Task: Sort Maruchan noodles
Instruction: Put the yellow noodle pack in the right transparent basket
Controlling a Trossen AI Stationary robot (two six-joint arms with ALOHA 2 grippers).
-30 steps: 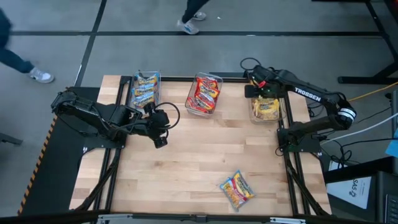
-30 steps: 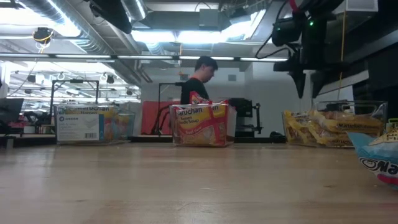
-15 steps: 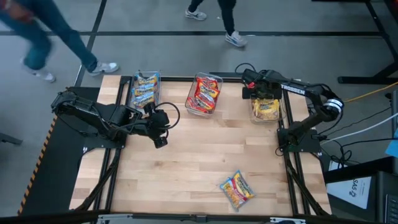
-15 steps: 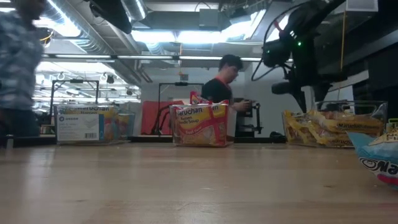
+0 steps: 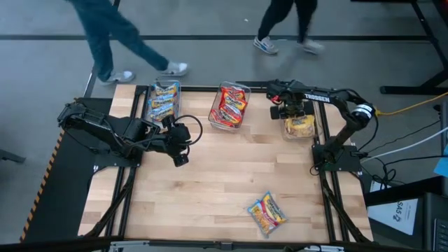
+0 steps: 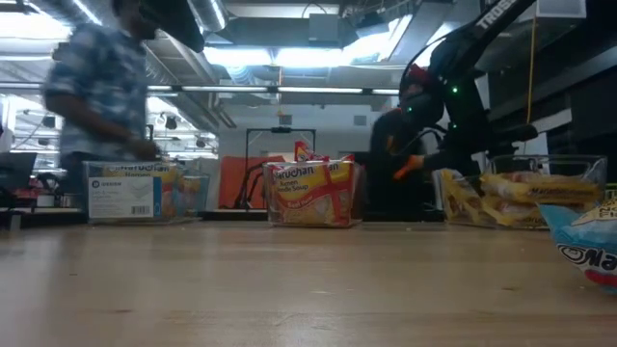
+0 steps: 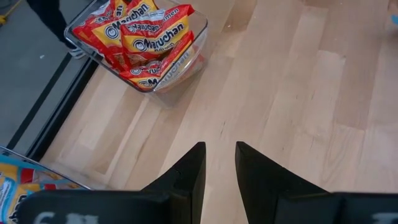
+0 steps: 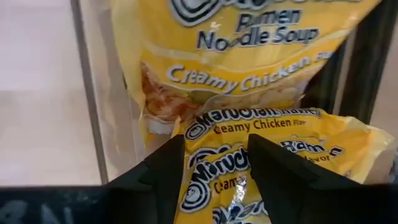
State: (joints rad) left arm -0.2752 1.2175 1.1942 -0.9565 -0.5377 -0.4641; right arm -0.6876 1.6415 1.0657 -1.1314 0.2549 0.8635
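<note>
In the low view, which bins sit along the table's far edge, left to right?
Clear bin of blue packets → bin of red packets → bin of yellow packets, with the right gripper above its left end.

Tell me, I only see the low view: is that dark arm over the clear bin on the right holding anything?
Observer: No. The right gripper has open, empty jaws above the yellow crinkly Creamy Chicken packets.
Operator: Where's the other arm?
Observer: The left gripper hangs over bare wooden table, near the clear bin of blue packets.
Operator: Any left unsorted?
Observer: One lone crinkly packet lies near the table's front edge.
</note>
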